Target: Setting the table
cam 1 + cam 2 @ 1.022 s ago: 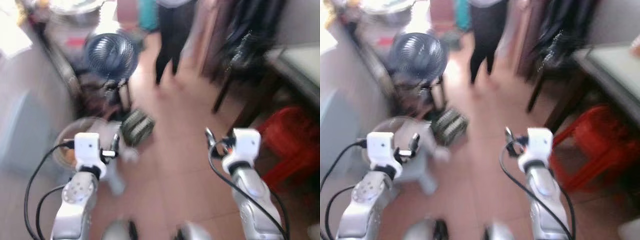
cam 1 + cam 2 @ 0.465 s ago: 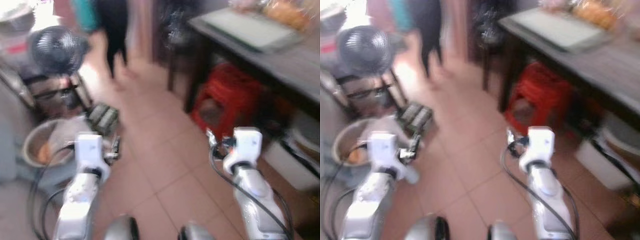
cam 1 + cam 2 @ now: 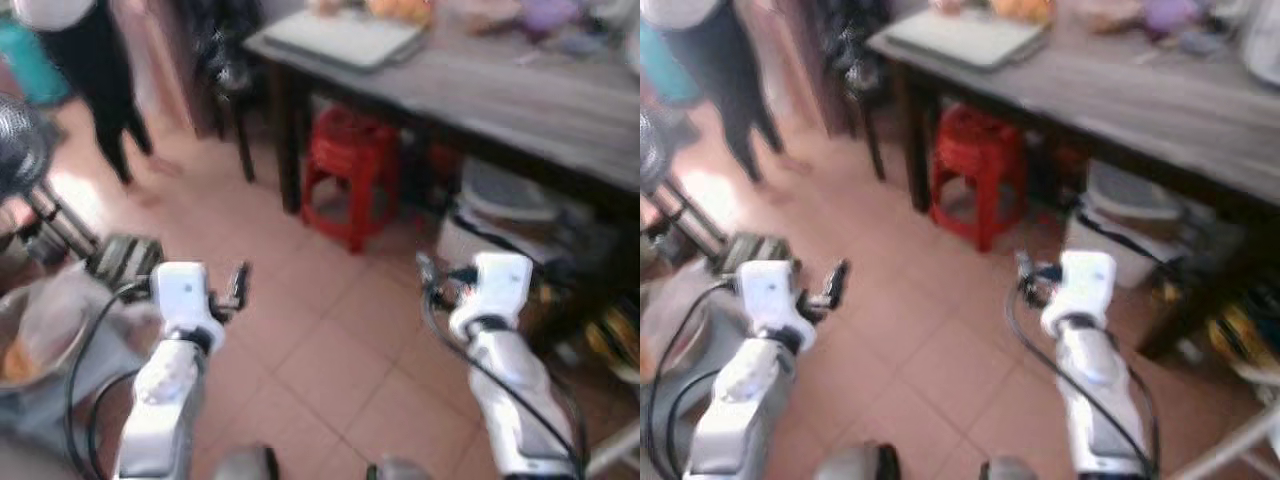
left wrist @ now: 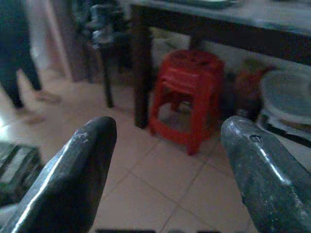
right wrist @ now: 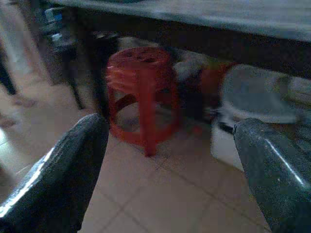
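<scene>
**Both grippers up and empty, table over on our right**

Starting on the far left, we've got a person [image 3: 95,80] in dark trousers standing on the tiled floor [image 3: 330,340], and just below that the edge of a dark fan [image 3: 18,150]. Lower left there's a round basin [image 3: 30,340] with something orange in it, too blurry to call.

Our left gripper [image 4: 165,170] is held out in front over the tiles with its fingers [image 4: 73,174] spread wide apart and nothing between them. In the head views it sits at the end of the silver arm near the basin side.

Moving toward the middle, a red plastic stool [image 3: 350,170] stands on the floor, tucked partly under the near edge of the dark wooden table [image 3: 520,100]. A dark chair [image 3: 225,70] with stuff piled on it is just beside the table's left end.

Our right gripper [image 5: 175,184] is also raised over the floor, fingers [image 5: 63,179] wide apart, holding nothing, facing the stool and the space under the table.

The table runs off to the right. On top we can make out a flat pale tray [image 3: 345,35] at the left end and some orange and purple things farther along, too blurred to name. Underneath sits a white tub with a grey lid [image 3: 500,210].
</scene>
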Robot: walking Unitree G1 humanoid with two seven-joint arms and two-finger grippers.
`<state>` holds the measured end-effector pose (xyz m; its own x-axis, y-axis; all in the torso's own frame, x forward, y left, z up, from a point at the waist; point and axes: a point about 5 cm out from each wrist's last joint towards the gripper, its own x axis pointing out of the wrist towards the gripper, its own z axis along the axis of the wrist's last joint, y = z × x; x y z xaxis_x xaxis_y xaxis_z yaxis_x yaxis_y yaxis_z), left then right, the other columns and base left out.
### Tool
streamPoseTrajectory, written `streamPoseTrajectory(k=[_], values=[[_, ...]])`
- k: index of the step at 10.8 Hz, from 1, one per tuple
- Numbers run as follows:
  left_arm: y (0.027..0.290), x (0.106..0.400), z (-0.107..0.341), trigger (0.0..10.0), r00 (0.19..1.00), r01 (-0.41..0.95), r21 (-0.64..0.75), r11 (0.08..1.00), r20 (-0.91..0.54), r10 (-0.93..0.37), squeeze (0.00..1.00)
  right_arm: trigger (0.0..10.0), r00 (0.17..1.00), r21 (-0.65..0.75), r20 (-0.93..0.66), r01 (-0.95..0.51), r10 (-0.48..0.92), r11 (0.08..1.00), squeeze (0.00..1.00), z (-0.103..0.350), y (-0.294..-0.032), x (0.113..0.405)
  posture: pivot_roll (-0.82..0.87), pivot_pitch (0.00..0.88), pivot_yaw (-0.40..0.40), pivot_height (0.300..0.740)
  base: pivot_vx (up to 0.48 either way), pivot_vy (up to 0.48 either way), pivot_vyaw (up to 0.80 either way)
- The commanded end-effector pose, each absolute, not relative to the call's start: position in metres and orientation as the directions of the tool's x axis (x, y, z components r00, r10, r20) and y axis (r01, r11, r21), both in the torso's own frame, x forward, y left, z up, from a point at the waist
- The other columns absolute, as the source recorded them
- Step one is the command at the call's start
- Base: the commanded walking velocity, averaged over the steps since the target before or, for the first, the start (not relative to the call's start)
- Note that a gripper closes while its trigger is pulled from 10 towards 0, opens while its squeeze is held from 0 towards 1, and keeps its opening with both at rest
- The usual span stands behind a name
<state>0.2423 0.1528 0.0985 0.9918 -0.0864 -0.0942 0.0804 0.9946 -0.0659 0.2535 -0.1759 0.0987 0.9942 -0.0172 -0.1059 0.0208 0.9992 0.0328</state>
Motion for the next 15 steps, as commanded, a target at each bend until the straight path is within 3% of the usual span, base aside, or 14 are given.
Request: streamPoseTrajectory(k=[1,8,15], values=[[0.155,0.243,0.100,10.0,0.993,0.081,-0.066,0.994,-0.082,-0.087,0.00,10.0,0.995,0.039,-0.099,0.025,-0.021,0.999,0.00,0.102,-0.174,0.253,-0.06,0.099,0.026,0.740,0.000,0.000,-0.77],[0.148,0.238,0.105,10.0,0.987,0.145,-0.085,0.986,-0.057,-0.150,0.00,10.0,0.998,-0.014,-0.056,0.014,-0.015,1.000,0.00,0.115,-0.166,0.250,-0.07,0.103,0.026,0.740,0.000,0.000,-0.77],[0.145,0.239,0.108,10.0,0.985,0.160,-0.098,0.982,-0.047,-0.165,0.00,10.0,0.999,-0.035,-0.002,0.032,-0.032,0.999,0.00,0.126,-0.171,0.251,-0.07,0.102,0.022,0.740,0.000,-0.277,-0.77]])
